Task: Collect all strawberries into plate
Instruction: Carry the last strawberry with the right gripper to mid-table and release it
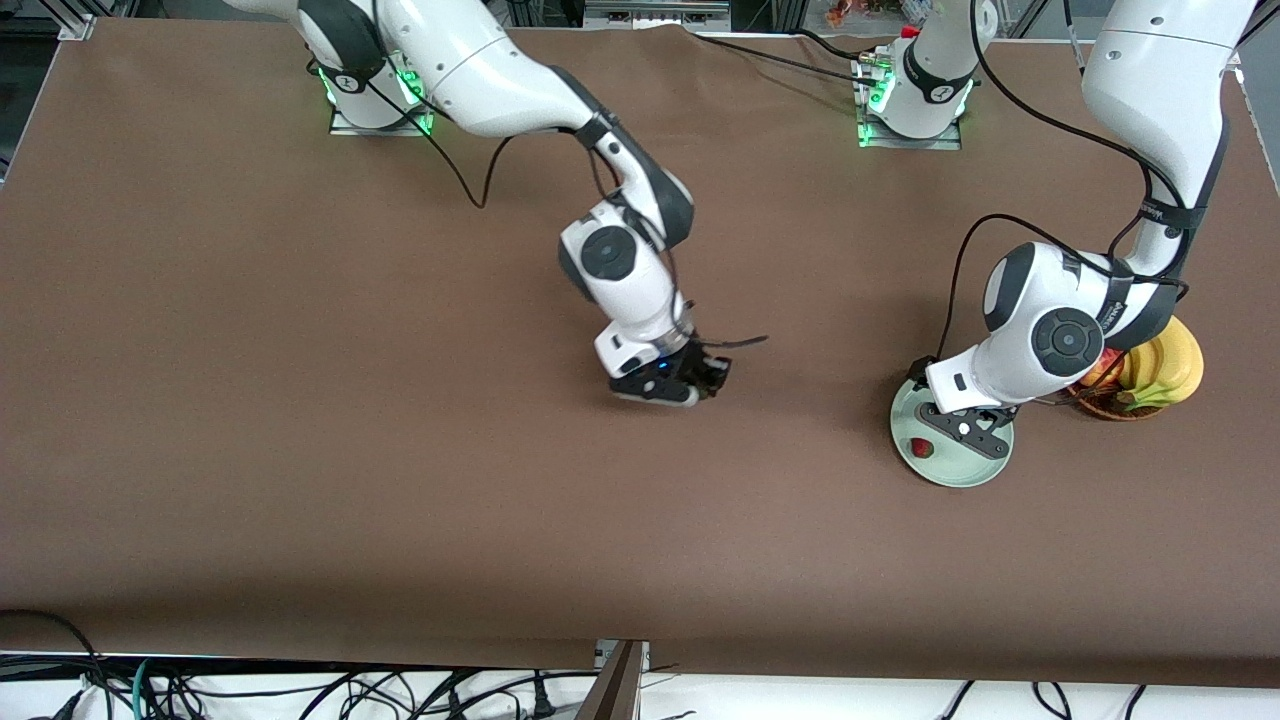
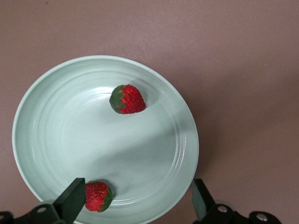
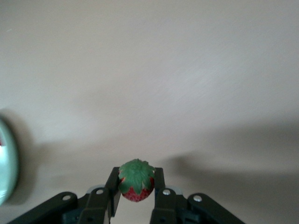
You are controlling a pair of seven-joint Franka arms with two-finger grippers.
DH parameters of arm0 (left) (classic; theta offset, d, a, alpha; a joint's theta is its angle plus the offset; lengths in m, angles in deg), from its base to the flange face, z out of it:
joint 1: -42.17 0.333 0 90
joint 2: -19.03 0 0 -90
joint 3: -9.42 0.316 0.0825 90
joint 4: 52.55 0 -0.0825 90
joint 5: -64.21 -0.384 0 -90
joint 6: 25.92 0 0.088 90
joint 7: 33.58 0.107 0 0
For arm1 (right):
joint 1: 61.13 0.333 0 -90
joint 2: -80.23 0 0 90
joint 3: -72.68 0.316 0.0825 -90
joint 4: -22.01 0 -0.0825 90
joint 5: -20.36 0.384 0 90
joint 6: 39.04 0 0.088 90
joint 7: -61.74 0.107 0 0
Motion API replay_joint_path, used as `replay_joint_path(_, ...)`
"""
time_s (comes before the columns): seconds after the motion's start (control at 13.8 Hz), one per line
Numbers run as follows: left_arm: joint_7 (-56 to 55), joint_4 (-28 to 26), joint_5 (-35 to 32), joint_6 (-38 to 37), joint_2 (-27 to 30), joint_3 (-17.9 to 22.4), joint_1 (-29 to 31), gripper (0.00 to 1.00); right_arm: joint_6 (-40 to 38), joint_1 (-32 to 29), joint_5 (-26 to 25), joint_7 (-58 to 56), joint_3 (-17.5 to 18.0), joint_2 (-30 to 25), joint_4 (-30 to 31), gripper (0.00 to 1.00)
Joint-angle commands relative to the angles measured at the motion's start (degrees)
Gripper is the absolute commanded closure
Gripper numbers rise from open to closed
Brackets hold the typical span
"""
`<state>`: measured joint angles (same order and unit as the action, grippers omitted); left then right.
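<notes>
front view: the left hand (image 1: 968, 432) hangs low over the plate (image 1: 975, 470), which sits at the right of the frame, lower-middle, toward the left arm's end of the bench (image 1: 300, 400). one strawberry in the plate (image 1: 920, 447) shows near the rim; a second is hidden under the hand here. a basket of fruit (image 1: 1150, 385) with bananas stands just beside the plate, at the frame's right edge. the right hand (image 1: 700, 385) is at the centre of the frame, over bare bench, well apart from the plate.

left wrist view: the plate (image 2: 46, 140) fills the middle of the frame. one strawberry (image 2: 127, 99) lies upper-centre in it, and another strawberry (image 2: 97, 196) lies at the bottom edge, just beside one finger (image 2: 70, 200). the left hand's fingers stand spread wide with nothing between them, so it is released.

right wrist view: at the bottom centre the right hand (image 3: 136, 189) is clenched on the third strawberry (image 3: 136, 185), leafy top facing the camera. a sliver of the plate (image 3: 7, 163) shows at the left edge.

judging from this, two berries are in and the last is being carried. the next move calls for the right arm to let go of the berry on the bare bench short of the plate and draw back, with the left arm staying by the plate, free to fetch it.
</notes>
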<state>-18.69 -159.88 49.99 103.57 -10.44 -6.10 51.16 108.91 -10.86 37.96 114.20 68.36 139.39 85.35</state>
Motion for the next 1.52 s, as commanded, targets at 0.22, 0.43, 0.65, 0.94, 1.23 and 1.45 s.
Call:
replay_joint_path(0.22, 1.54, 2.82, 1.57, -4.33, 0.47, -0.65, 0.06, 0.0, 10.77, 4.57, 0.24, 3.95, -0.51, 7.54, -4.98, 0.82)
replay_joint_path(0.43, 0.93, 4.22, 1.57, -6.44, 0.56, -1.79, -0.12, 0.0, 10.61, 5.02, -0.19, 4.93, -0.95, 7.46, -4.98, 0.0)
replay_joint_path(0.65, 0.84, 4.49, 3.67, -7.5, 0.56, -1.88, 0.06, 0.0, 2.57, 4.14, -0.2, 3.88, -3.92, 5.27, -5.25, 0.0)
replay_joint_path(0.94, 0.75, 4.75, 4.55, -8.03, 0.56, -1.88, -0.11, 0.0, -14.22, -1.9, 0.07, -6.2, -5.44, -2.72, -6.65, 0.0)
replay_joint_path(1.23, -5.01, 4.58, 6.91, -8.99, 0.83, -4.6, -0.2, 0.0, -32.07, -11.66, -0.11, -22.28, -5.7, -9.67, -6.57, 0.0)
replay_joint_path(1.45, -23.1, 4.75, 8.07, -9.17, -0.4, -7.68, -3.17, 0.0, -44.46, -18.25, -0.46, -32.13, -7.44, -13.19, -6.48, 0.0)
